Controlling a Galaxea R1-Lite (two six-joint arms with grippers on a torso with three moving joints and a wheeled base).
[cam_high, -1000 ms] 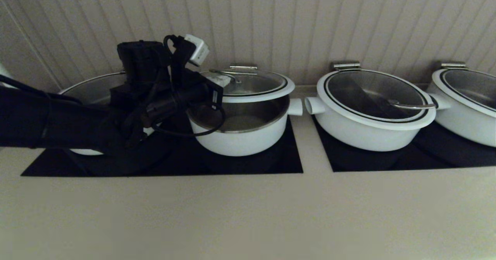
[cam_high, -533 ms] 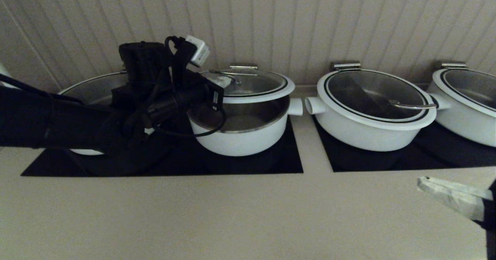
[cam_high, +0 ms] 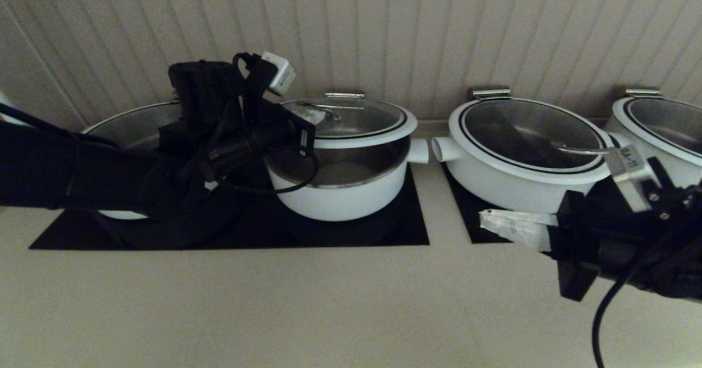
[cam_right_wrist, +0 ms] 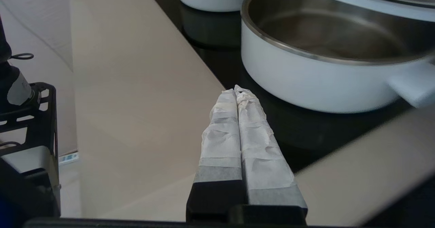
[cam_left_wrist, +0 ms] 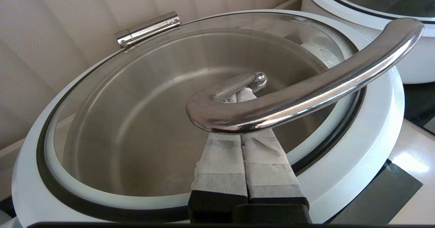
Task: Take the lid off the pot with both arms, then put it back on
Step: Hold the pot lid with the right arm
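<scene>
Lid propped up on the left arm, right arm at lower right

At centre left of the head view, the left gripper (cam_left_wrist: 243,95) has its taped fingers pressed together and hooked under the lid's steel handle (cam_left_wrist: 306,88), holding the lid (cam_high: 351,121) raised above the pot (cam_high: 340,184), which sits on the black mat (cam_high: 384,231) (a hinge at the wall side seems to carry its rear edge). At lower right, the right gripper (cam_high: 485,220) is also pressed shut, holding nothing, well apart from the pot. A good step: bring it under the rim levelly, without jolting the hooked handle.
</scene>
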